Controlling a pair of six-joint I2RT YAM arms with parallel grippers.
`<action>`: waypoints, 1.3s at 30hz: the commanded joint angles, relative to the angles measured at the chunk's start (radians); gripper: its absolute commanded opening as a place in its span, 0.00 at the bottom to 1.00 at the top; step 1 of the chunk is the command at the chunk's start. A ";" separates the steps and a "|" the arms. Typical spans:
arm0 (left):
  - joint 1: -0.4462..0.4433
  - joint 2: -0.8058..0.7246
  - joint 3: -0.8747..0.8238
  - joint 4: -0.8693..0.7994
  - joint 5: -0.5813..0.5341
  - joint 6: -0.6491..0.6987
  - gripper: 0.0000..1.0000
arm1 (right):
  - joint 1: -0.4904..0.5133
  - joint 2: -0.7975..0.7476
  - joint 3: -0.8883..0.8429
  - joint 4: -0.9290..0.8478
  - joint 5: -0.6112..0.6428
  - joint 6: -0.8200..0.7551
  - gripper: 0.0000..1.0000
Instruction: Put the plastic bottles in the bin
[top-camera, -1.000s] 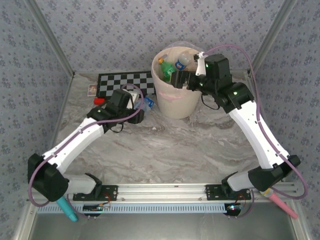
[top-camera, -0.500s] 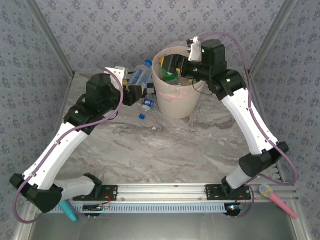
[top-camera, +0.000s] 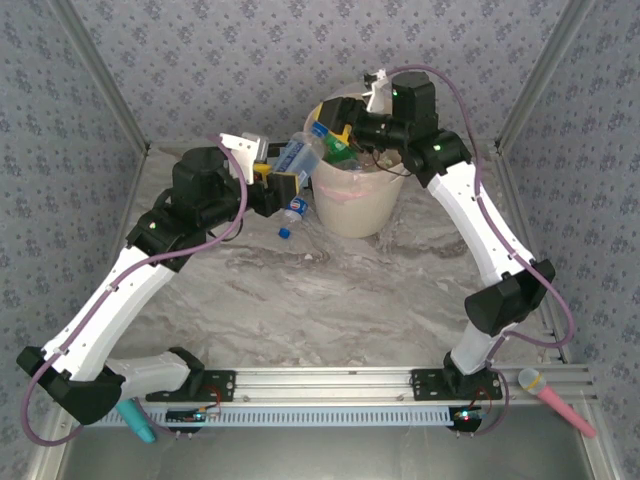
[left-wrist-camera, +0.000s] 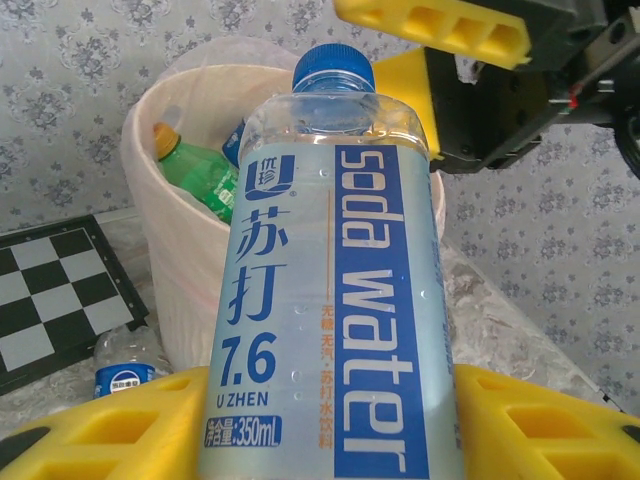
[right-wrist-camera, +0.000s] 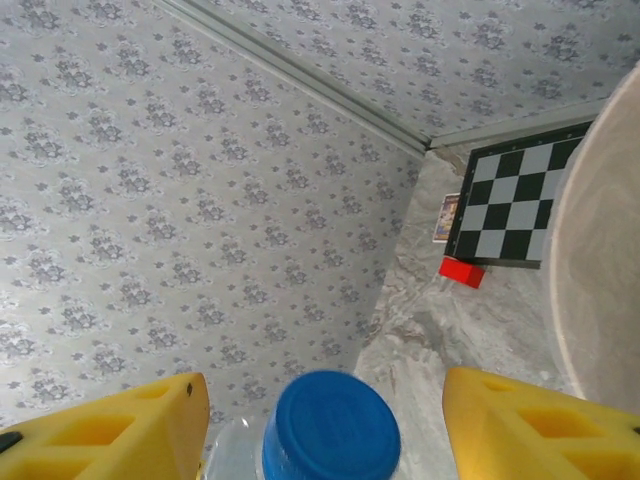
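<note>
Soda-water bottle (left-wrist-camera: 335, 300), clear with a blue label: it is hanging off the table (top-camera: 330, 290), tilting cap-first toward the bin (top-camera: 352, 205), which is standing at 3 o'clock from it in the top view.

Left claw (top-camera: 284, 172) is pinching the bottle's lower body. The left wrist view is showing one yellow finger (left-wrist-camera: 110, 425) pressing at 8 o'clock of the label and its partner at 4 o'clock.

Right claw (right-wrist-camera: 325, 432) is standing spread astride the blue cap (right-wrist-camera: 331, 425). The right wrist view is showing a gap on each side of the cap.

The left wrist view is also looking into the bin: a green bottle (left-wrist-camera: 195, 172) with an orange cap is lying near the rim.

A second small bottle (top-camera: 291, 209) is lying on the table just beside the bin's base, at 6 o'clock of the held one.

The right wrist view is adding a red block (right-wrist-camera: 462, 271) sitting near the checkerboard (right-wrist-camera: 510, 200), both at 9 o'clock of the bin wall.
</note>
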 joint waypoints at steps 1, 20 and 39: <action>-0.011 -0.014 0.032 0.047 0.027 0.001 0.54 | -0.004 0.007 0.035 0.059 -0.051 0.055 0.60; -0.015 0.007 0.032 0.037 0.013 -0.005 0.61 | -0.015 -0.032 -0.028 0.044 -0.054 0.038 0.21; -0.014 0.024 0.059 -0.006 -0.075 -0.022 1.00 | -0.211 -0.118 0.093 -0.179 0.397 -0.405 0.20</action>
